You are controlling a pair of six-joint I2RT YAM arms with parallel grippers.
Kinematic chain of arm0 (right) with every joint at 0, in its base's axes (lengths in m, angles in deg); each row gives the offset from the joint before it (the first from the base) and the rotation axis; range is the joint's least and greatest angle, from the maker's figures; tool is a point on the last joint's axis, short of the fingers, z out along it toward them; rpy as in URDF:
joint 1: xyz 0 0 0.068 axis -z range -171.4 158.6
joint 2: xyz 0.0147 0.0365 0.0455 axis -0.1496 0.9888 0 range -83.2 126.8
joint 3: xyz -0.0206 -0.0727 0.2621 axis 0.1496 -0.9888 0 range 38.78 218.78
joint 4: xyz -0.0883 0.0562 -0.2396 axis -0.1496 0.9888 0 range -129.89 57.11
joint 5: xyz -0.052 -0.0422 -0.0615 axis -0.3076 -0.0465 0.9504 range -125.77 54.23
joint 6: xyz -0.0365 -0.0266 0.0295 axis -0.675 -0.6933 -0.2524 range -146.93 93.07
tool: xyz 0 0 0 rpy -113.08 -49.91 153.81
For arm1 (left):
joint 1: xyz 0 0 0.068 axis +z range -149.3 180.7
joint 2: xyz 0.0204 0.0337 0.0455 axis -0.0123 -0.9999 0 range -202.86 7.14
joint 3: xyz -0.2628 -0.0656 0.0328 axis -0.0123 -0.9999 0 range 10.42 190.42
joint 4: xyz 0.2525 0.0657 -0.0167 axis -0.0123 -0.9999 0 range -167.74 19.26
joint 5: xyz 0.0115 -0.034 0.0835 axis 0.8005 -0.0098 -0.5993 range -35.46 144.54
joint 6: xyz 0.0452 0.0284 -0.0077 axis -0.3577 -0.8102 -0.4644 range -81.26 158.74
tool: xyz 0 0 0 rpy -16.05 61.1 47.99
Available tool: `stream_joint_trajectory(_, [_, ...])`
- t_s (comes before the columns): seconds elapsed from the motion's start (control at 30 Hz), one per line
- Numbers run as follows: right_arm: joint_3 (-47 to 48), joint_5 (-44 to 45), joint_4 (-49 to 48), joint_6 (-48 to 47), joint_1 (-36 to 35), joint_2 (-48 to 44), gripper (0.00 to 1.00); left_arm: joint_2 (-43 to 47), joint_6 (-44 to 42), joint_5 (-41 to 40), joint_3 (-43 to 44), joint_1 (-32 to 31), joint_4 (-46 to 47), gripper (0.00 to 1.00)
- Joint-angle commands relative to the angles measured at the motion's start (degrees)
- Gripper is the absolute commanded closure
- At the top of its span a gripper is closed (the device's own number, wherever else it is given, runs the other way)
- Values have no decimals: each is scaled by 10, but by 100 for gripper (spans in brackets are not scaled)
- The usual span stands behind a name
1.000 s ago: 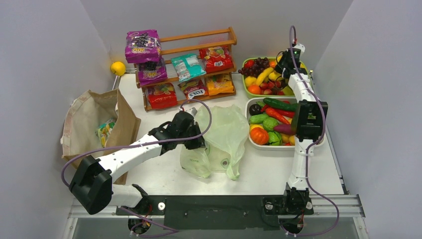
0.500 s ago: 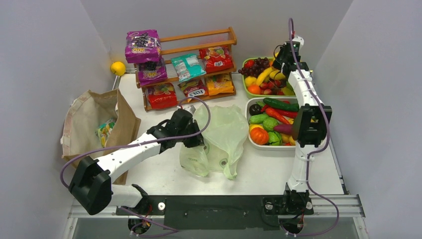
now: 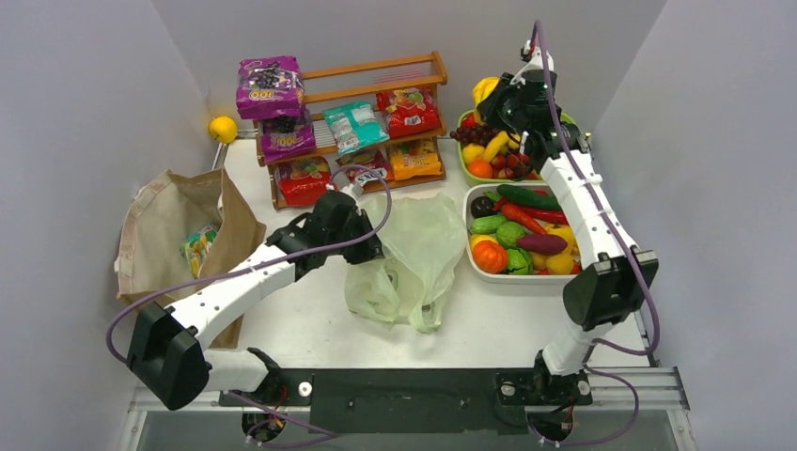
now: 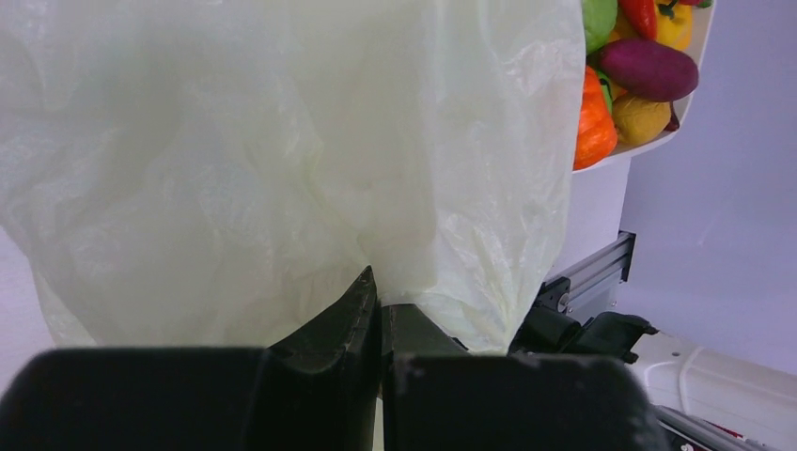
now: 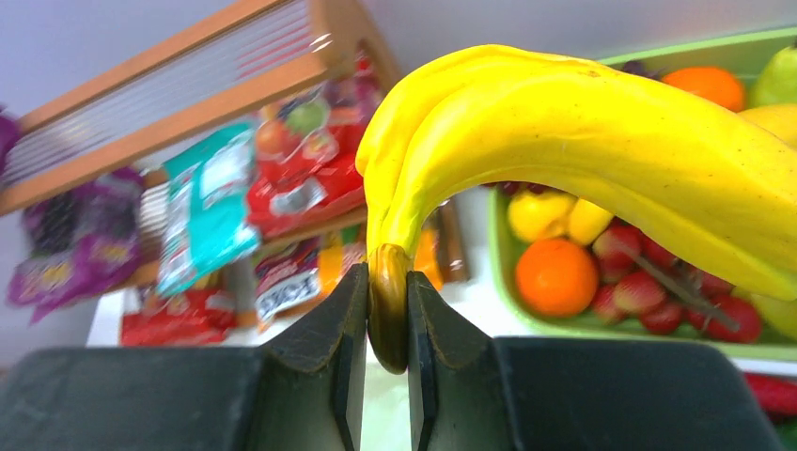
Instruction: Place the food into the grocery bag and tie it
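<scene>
The pale green grocery bag (image 3: 414, 254) lies crumpled at the table's middle. My left gripper (image 3: 365, 256) is shut on its left edge; the left wrist view shows the bag's film (image 4: 282, 160) hanging in front of the closed fingers (image 4: 352, 315). My right gripper (image 3: 498, 99) is shut on the brown stem of a yellow banana bunch (image 5: 583, 141) and holds it above the green fruit tray (image 3: 465, 169) at the back right. The bunch shows as a yellow lump in the top view (image 3: 485, 89). Snack packets, one marked FOX'S (image 3: 368, 167), sit on the wooden rack (image 3: 376, 75).
A white tray of toy vegetables (image 3: 515, 272) stands right of the bag. A brown paper bag (image 3: 179, 230) lies open at the left with a packet inside. A yellow ball (image 3: 223, 128) sits at the back left. Grey walls close in on three sides.
My right gripper has risen from the fruit tray with the banana bunch and swung left. My left gripper has shifted slightly up and back, pulling the bag's edge with it.
</scene>
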Motion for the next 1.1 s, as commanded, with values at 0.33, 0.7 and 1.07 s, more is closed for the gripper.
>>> stream_joint_trajectory(0.33, [-235, -215, -23, 82, -133, -333, 100, -44, -9, 42, 125, 37, -8, 100])
stream_joint_trajectory(0.7, [-321, -338, 0, 66, -210, -447, 100, -62, -2, 44, 155, 45, -32, 100])
stream_joint_trajectory(1.07, [-302, -335, 15, 20, -357, -416, 100, -83, -34, 60, 184, 56, -70, 100])
